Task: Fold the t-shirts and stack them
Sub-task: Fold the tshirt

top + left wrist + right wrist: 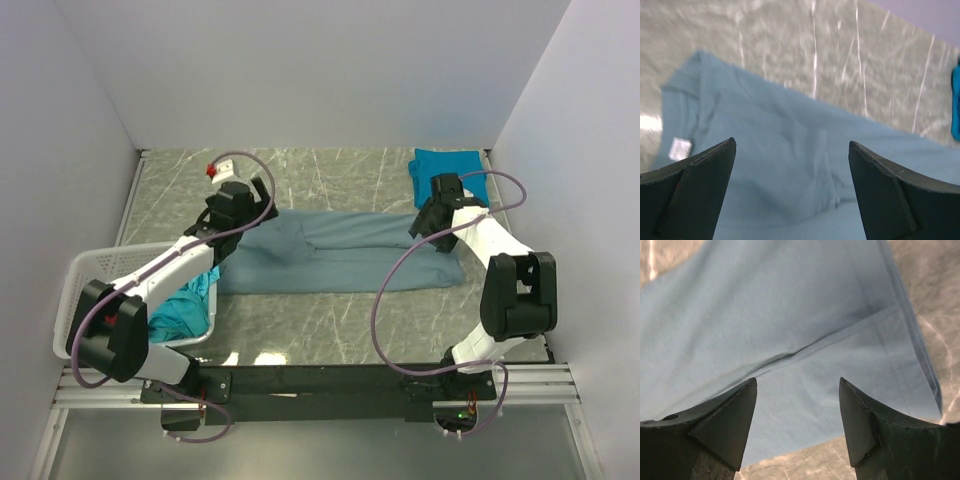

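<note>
A turquoise shirt (180,315) sits in the basket (90,270) at left. The left tool (792,147), spread, hovers over the collar end of the grey-blue shirt (340,255) lying across the table (330,330). The right tool (797,385), also spread, hangs over its hem. Both should pinch all layers evenly for a square fold. A folded teal shirt (445,165) lies far right.

Count three shirts: one grey-blue t-shirt (340,250), one teal-blue t-shirt (447,163), one turquoise t-shirt (180,315). One white basket (100,258). Two arms: left arm (170,265), right arm (490,238).
</note>
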`<state>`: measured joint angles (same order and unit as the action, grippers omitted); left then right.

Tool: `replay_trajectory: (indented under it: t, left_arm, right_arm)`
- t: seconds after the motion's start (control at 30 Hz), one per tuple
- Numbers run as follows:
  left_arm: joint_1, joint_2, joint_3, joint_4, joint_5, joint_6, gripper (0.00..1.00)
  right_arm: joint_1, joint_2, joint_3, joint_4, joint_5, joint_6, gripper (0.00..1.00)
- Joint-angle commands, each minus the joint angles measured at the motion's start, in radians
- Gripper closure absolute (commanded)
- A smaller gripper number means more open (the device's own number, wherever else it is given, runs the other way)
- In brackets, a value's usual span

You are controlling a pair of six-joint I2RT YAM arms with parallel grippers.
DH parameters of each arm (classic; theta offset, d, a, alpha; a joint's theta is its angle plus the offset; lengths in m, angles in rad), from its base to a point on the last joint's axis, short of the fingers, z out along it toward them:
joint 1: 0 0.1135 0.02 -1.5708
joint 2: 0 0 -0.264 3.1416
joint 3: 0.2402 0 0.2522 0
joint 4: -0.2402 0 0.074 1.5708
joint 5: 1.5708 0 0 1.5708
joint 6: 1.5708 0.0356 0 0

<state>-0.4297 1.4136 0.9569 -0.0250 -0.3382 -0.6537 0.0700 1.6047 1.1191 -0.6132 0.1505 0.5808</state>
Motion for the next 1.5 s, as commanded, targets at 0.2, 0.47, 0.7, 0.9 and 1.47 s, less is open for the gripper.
replay_trajectory:
  t: [0.2, 0.47, 0.7, 0.9, 1.47]
  left_arm:
    - [-0.015, 0.083, -0.069, -0.033, 0.137, -0.106, 0.01]
    - [-0.014, 0.326, 0.086, -0.047, 0.114, -0.081, 0.0]
    - [-0.009, 0.579, 0.328, -0.111, 0.079, -0.054, 0.01]
    - [-0.004, 0.821, 0.685, -0.16, 0.136, 0.009, 0.0]
    - [-0.006, 1.254, 1.217, 0.187, 0.571, -0.089, 0.01]
  right_arm:
    - [0.03, 0.114, 0.085, 0.142, -0.196, -0.163, 0.19]
    - [0.065, 0.32, 0.234, 0.099, -0.209, -0.167, 0.18]
    - [0.096, 0.25, 0.047, 0.127, -0.244, -0.132, 0.18]
    - [0.217, 0.071, -0.182, 0.145, -0.285, -0.084, 0.15]
    - [0.899, -0.011, -0.2, 0.21, -0.368, 0.133, 0.14]
